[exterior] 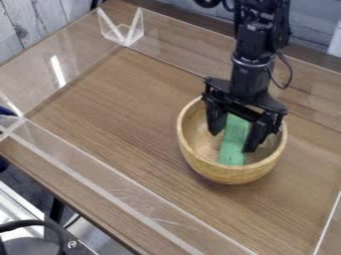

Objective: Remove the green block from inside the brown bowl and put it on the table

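Note:
The brown bowl point(200, 159) sits on the table point(114, 110) at the right of the view. The green block point(234, 149) lies inside it, leaning up against the far inner wall. My gripper point(241, 127) points straight down into the bowl, open, with one black finger on each side of the block's upper half. Nothing shows the fingers touching the block. The block's far end is partly hidden behind the gripper.
Low clear acrylic walls point(80, 164) border the tabletop on the left, front and back. A clear bracket point(123, 28) stands at the far left corner. The bowl's rim point(224, 177) rises close around the fingers.

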Available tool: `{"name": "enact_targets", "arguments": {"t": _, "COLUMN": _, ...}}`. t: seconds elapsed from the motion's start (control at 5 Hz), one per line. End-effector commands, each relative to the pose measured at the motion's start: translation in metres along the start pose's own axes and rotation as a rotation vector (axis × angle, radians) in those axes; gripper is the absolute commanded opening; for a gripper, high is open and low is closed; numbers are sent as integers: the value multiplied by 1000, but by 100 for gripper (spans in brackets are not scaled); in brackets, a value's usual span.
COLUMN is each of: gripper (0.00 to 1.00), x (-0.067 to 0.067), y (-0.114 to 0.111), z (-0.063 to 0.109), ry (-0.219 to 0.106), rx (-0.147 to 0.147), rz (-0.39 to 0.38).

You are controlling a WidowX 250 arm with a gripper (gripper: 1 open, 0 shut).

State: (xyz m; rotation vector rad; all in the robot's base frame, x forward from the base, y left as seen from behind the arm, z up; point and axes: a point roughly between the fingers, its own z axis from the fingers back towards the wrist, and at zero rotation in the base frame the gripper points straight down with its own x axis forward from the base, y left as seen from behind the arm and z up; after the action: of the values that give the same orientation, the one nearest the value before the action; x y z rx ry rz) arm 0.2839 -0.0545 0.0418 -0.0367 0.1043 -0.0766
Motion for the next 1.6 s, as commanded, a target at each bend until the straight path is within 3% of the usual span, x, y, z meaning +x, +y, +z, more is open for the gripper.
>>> {"name": "enact_targets", "arguments": {"t": 0.0, "gripper": 0, "x": 9, "y": -3, "z": 9, "ry": -57, "rx": -12, "rz": -7}}
{"name": "enact_targets", "arguments": {"t": 1.4, "gripper": 0, "x": 12, "y": -5, "z": 24, "ry": -131, "rx": -75, "rz": -2}}
